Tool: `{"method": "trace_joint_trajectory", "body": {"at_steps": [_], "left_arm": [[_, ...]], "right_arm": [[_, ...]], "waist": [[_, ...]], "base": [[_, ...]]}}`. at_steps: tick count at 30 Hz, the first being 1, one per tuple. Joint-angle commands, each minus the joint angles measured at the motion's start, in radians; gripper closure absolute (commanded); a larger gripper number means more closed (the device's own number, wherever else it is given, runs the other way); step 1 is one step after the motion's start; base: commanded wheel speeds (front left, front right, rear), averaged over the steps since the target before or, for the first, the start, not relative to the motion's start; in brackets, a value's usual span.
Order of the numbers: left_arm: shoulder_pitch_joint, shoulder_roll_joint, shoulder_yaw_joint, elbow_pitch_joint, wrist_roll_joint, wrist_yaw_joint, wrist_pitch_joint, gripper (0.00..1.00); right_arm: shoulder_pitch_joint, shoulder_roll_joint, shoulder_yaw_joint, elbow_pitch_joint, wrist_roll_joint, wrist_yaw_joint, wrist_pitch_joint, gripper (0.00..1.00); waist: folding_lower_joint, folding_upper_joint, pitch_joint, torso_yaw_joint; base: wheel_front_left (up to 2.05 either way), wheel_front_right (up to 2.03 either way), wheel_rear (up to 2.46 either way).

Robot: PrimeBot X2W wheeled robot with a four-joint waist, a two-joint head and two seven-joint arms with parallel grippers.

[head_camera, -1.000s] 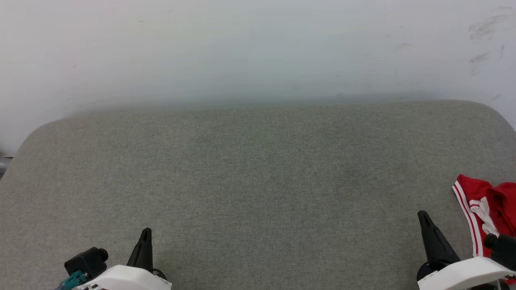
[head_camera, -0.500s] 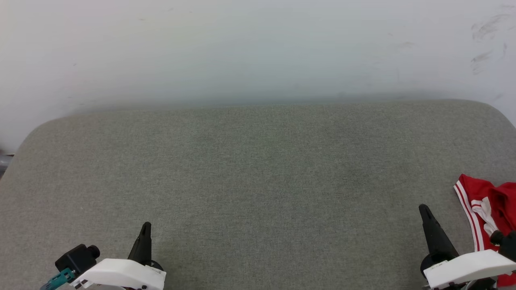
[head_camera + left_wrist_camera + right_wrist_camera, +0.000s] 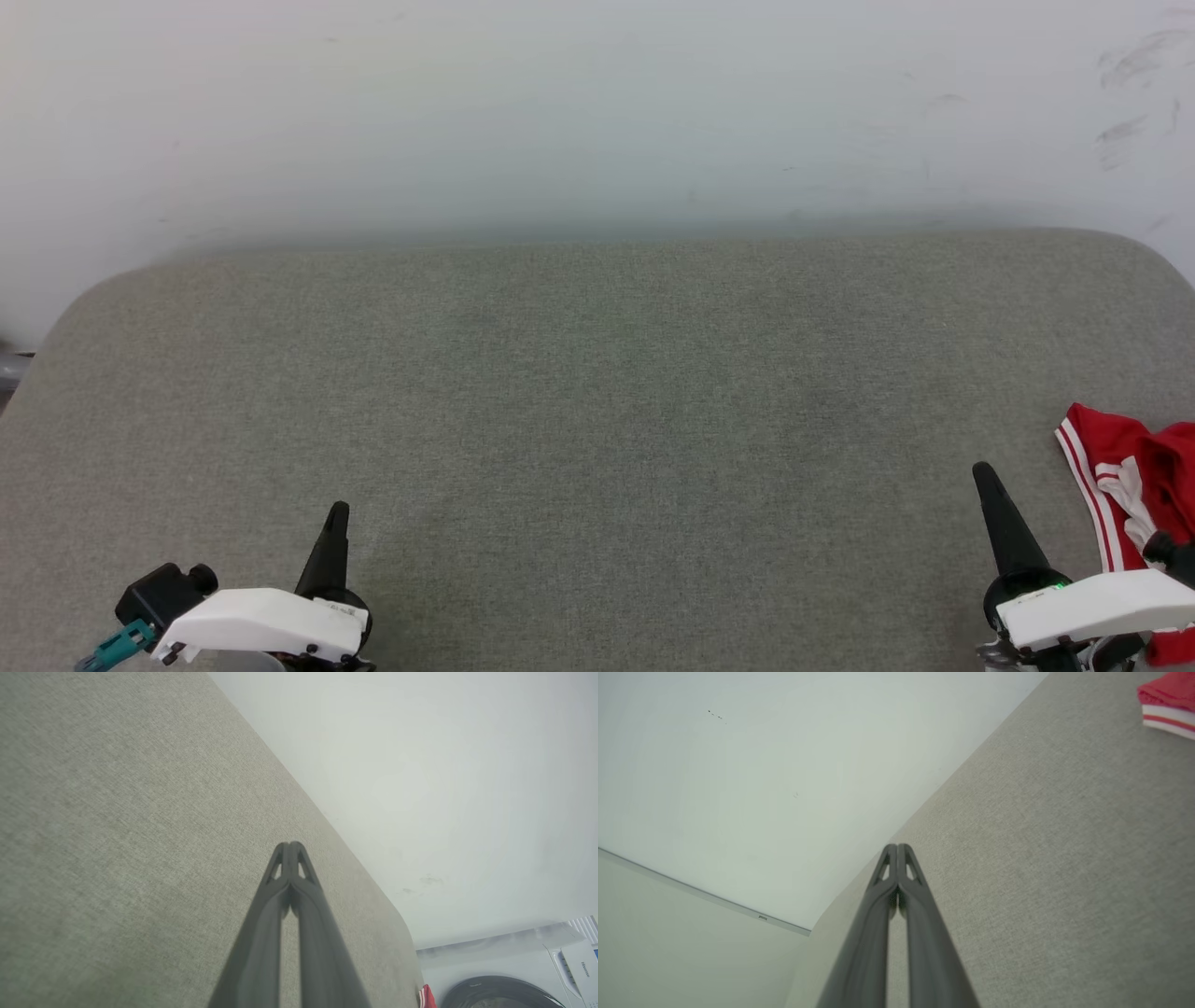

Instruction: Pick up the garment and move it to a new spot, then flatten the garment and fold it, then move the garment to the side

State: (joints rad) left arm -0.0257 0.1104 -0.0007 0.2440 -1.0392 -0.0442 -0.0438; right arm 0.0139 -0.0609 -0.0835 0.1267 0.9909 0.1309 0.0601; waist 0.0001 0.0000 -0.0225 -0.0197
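The garment (image 3: 1134,467), red with white and red stripe trim, lies crumpled at the right edge of the grey padded surface (image 3: 597,392), partly cut off by the frame. A corner of the garment (image 3: 1169,702) appears top right in the right wrist view, and a sliver of the garment (image 3: 426,997) at the bottom of the left wrist view. My right gripper (image 3: 982,471) hovers just left of the garment, shut and holding nothing. My left gripper (image 3: 338,511) sits low at the left, shut and empty. Both pairs of tips press together: the left gripper (image 3: 289,845) and the right gripper (image 3: 896,847).
A pale wall (image 3: 597,112) rises directly behind the padded surface. A white washing machine (image 3: 514,970) stands beyond the surface's right end. The surface has rounded far corners.
Both grippers sit a little higher in the picture and both wrists have turned, while the garment has stayed in place; the view has shifted a bit. Both grippers stay shut.
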Motion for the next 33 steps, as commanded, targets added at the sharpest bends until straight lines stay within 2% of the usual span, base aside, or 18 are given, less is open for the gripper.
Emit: {"method": "trace_joint_trajectory", "body": {"at_steps": [1,33], "left_arm": [[-0.027,-0.004,0.009,-0.009,-0.036,-0.008,0.010,1.00],[-0.063,-0.037,0.070,-0.004,-0.335,-0.054,0.095,1.00]], "right_arm": [[-0.033,0.002,-0.004,-0.002,0.040,0.000,0.005,1.00],[-0.087,0.008,-0.020,0.065,0.363,0.000,0.033,1.00]], "waist": [[-0.0001,0.0000,0.001,0.001],[-0.0001,0.0000,0.013,0.010]], "base": [[0.00,0.00,0.00],[0.00,0.00,0.00]]}}
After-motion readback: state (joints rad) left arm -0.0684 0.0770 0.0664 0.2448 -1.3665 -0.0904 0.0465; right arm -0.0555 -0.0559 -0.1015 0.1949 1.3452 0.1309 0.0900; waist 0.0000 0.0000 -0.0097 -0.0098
